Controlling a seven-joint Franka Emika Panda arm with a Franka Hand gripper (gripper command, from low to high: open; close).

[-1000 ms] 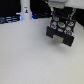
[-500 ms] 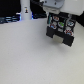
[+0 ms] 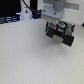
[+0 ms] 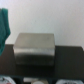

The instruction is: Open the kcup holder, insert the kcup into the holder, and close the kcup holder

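Gripper (image 3: 59, 36) hangs at the far side of the pale table (image 3: 30, 60), toward the exterior view's right, with a small green marker on its dark fingers (image 3: 50, 33); nothing is held between the jaws. Broad bare tabletop spreads in front of the jaws and off to the exterior view's left, nothing standing in that room; the table's far edge runs just behind the gripper, against a dark background. In the wrist view a grey boxy block (image 4: 35, 48) — probably the kcup holder — sits straight ahead of the jaws on a dark surface, its front face shut and its near edges clear; a green patch (image 4: 5, 27) shows at the frame's edge. Against the frame of a second ago, the gripper has moved clearly down; the table looks unchanged.
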